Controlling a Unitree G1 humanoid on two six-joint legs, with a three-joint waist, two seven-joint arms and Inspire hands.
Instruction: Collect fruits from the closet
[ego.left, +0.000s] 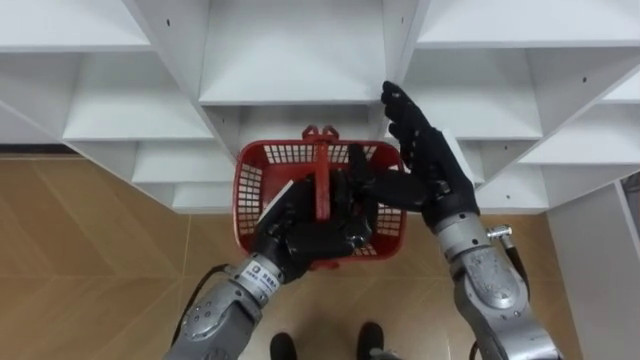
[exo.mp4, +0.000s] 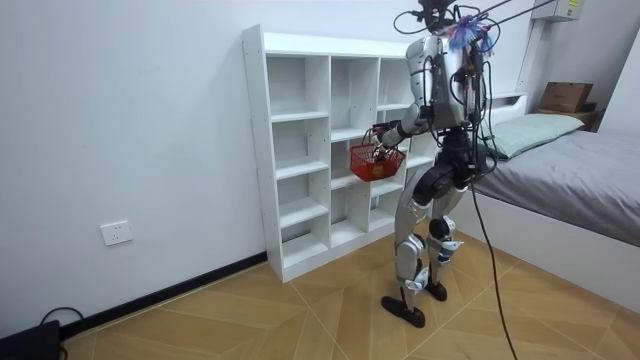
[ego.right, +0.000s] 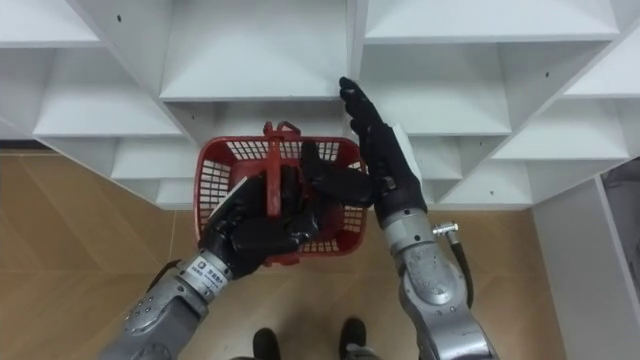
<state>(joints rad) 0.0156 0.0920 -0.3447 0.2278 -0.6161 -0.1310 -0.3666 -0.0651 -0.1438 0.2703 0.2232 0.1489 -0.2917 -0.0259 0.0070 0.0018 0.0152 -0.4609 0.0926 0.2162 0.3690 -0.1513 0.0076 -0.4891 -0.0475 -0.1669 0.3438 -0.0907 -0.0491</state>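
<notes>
A red mesh basket (ego.left: 250, 185) hangs in front of the white closet (ego.left: 290, 60). My left hand (ego.left: 305, 235) is curled round its upright red handle (ego.left: 322, 180). That hand hides most of the basket's inside. My right hand (ego.left: 430, 160) is open at the basket's right rim. Its fingers point straight up toward a shelf edge and its thumb reaches out over the rim. In the room view I stand upright facing the closet (exo.mp4: 300, 150), with the basket (exo.mp4: 376, 160) held at waist height before the middle shelves.
The closet's white shelves and dividers (ego.left: 100, 110) fan out above and to both sides. Wooden floor (ego.left: 90, 260) lies below. In the room view a bed (exo.mp4: 570, 180) stands close behind me, on that view's right.
</notes>
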